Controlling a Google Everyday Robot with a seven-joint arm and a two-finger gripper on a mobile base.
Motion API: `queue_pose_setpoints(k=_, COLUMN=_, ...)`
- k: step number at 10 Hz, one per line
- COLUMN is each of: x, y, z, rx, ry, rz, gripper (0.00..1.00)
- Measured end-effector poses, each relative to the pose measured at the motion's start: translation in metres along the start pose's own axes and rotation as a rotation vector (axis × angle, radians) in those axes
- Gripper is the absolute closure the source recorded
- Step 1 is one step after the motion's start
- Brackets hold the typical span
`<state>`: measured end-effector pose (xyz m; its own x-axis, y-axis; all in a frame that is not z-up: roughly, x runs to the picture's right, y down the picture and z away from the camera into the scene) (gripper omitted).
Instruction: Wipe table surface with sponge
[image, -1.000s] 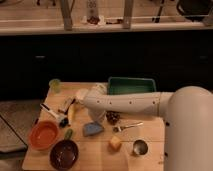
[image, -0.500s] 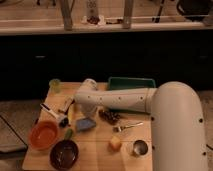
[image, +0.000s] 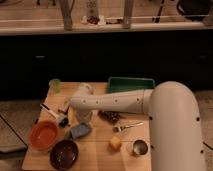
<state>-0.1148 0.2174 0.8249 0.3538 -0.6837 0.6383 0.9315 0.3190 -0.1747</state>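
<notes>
Jaws holding sponge (image: 80, 131), worktop (image: 96, 146) 8 o'clock | open or closed: closed | your wipe toward 9 o'clock could shove orange bowl (image: 44, 135) off.

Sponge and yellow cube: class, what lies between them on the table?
In the camera view, only bare table surface lies between the sponge and the yellow cube. The gripper holds the sponge.

1. arm (image: 115, 102): smooth white tubular shell, row of small dark dots along its length.
2. shoulder housing (image: 175, 125): large, rounded, white.
3. tool (image: 83, 118): pale, at arm's left end, low over the table (image: 98, 144).
</notes>
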Motion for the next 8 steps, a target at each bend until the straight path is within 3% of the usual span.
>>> queue_pose_setpoints(k=2, x=-0.013, y=0.027, z=-0.001, rx=-0.014, ry=-0.01, rz=-0.012, gripper=1.0)
queue_pose_setpoints(k=4, x=-0.009, y=0.055, z=-0.007, rx=-0.027, ry=0.003, rz=0.01, gripper=1.0)
queue_pose_setpoints(k=6, x=0.014, y=0.079, z=-0.015, rx=-0.039, ry=0.048, rz=0.069, gripper=1.0)
queue_pose_setpoints(k=8, x=0.037, y=0.079, z=-0.02, rx=-0.047, ry=0.084, rz=0.106, gripper=1.0)
